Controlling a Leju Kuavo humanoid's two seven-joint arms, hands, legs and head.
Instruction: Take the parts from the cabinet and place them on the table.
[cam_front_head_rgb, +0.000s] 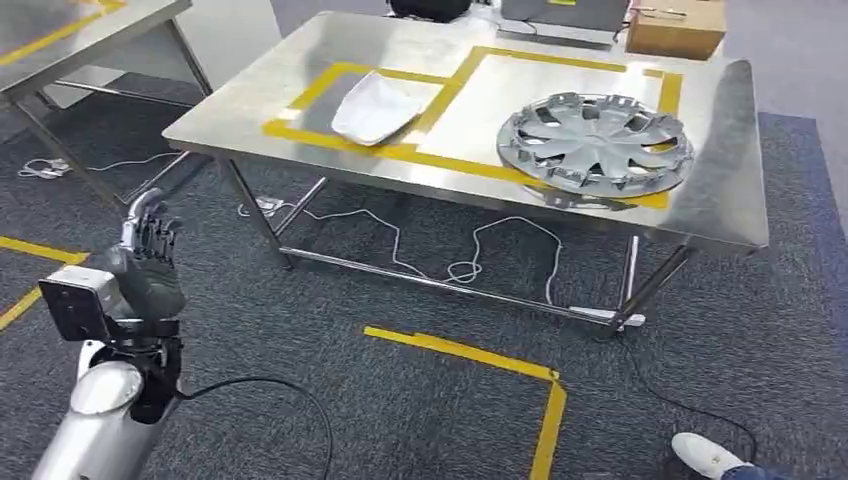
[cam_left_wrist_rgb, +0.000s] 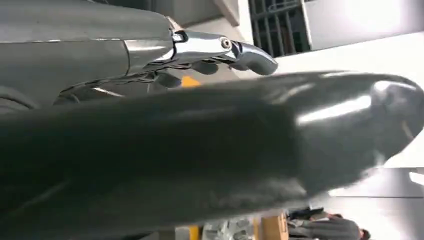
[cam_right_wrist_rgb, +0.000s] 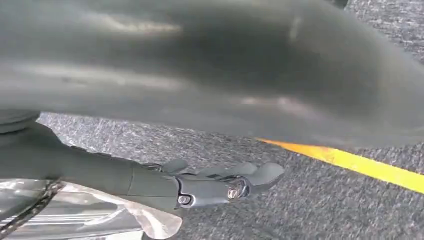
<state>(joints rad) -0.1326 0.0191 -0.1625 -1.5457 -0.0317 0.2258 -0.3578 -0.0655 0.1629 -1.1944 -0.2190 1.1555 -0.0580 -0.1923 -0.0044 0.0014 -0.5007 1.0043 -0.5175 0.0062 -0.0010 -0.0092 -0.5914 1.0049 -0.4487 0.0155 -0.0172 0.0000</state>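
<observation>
Two parts lie on the steel table (cam_front_head_rgb: 730, 200) inside yellow tape frames: a white curved shell (cam_front_head_rgb: 380, 105) on the left and a silver wheel cover (cam_front_head_rgb: 595, 140) on the right. My left hand (cam_front_head_rgb: 150, 255) is raised at the lower left, short of the table, fingers pointing up and holding nothing. In the left wrist view the left hand (cam_left_wrist_rgb: 200, 125) has its fingers (cam_left_wrist_rgb: 220, 50) stretched out, with nothing between them and the thumb. My right hand (cam_right_wrist_rgb: 100, 172) hangs over grey carpet, fingers (cam_right_wrist_rgb: 220, 182) straight and apart from the thumb, with nothing in it.
A cardboard box (cam_front_head_rgb: 677, 27) stands at the table's far right corner. A second steel table (cam_front_head_rgb: 90, 30) is at the upper left. White cables (cam_front_head_rgb: 470, 265) trail on the carpet under the table. Yellow tape (cam_front_head_rgb: 470, 352) marks the floor. A person's shoe (cam_front_head_rgb: 708, 455) is at the lower right.
</observation>
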